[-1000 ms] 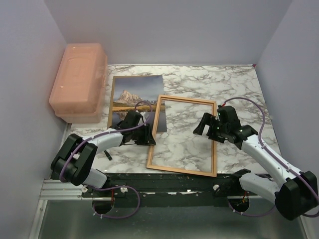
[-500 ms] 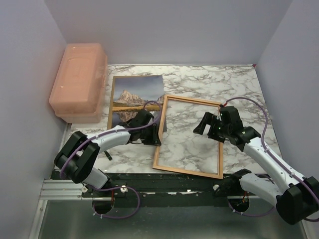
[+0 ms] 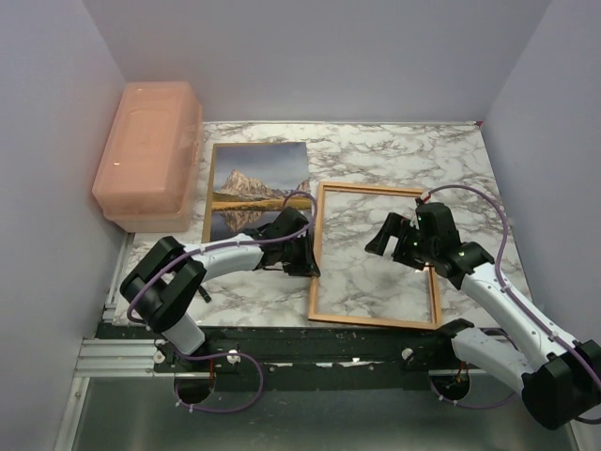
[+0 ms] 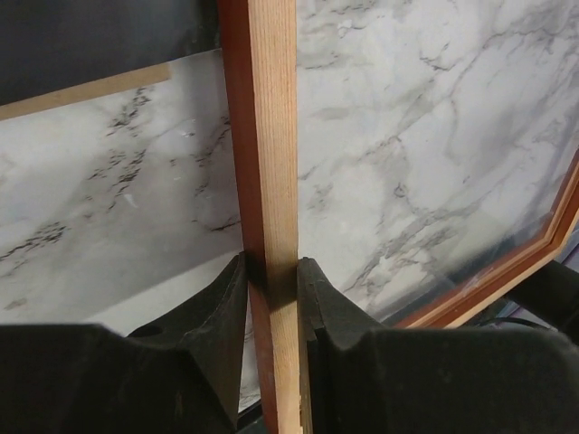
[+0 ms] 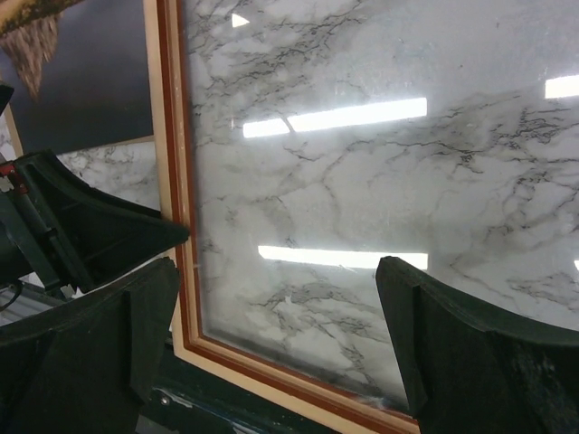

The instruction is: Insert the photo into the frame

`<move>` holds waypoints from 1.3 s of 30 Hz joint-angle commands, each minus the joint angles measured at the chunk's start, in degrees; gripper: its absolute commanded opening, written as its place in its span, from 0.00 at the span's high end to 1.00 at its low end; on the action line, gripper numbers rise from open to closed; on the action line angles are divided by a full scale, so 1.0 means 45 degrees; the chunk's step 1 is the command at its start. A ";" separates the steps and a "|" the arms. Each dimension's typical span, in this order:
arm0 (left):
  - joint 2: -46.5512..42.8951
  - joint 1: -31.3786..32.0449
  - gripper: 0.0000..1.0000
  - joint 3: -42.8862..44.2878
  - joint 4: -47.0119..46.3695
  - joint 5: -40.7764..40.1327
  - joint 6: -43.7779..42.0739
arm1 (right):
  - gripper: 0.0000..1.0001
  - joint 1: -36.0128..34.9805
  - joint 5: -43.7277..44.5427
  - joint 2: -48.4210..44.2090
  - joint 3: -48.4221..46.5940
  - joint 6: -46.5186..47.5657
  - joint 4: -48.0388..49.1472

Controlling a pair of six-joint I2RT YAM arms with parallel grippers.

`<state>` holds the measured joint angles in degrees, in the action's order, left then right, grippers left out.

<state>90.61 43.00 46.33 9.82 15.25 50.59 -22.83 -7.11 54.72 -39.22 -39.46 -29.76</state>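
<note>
Possibly the frame (image 3: 371, 187) twists loose, since the left pincer (image 4: 271, 271) pinches only one thin rail of it while the right pincer (image 5: 280, 294) hangs spread above it.

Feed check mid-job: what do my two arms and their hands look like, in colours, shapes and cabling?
Both match. The left arm and right arm have white links with black joints, and a thin purple cable loops along each. The left hand and right hand are matte black, each with two broad, wedge-shaped fingers.
</note>
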 commanded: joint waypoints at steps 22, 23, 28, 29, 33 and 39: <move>-0.0586 0.1100 0.34 0.0802 -0.0619 -0.0817 0.0775 | 0.00 -0.0063 -0.0152 -0.0685 0.0339 -0.0025 -0.0494; -0.0773 0.1062 0.33 0.0771 -0.0597 -0.0767 0.0635 | 0.00 -0.0063 -0.0170 -0.0678 0.0337 -0.0005 -0.0532; -0.2119 0.0625 0.24 0.0297 -0.0600 -0.0596 0.0095 | 0.00 -0.0062 -0.0430 -0.0755 0.0507 -0.0140 -0.0534; -0.2485 0.0471 0.22 0.0103 -0.0695 -0.0482 -0.0013 | 0.00 -0.0062 -0.0489 -0.0806 0.0603 -0.0189 -0.0465; -0.3748 -0.0852 0.19 -0.0956 -0.1315 0.0650 -0.0133 | 0.00 -0.0062 -0.0824 -0.0910 0.1056 -0.0484 0.0026; -0.6121 -0.3081 0.12 -0.2723 -0.2025 0.2030 -0.0065 | 0.00 -0.0067 -0.1450 -0.0800 0.1653 -0.0927 0.0810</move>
<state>70.08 34.87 38.37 3.42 17.89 51.24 -22.83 -10.70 51.31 -33.58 -41.63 -29.08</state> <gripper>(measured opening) 0.847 0.996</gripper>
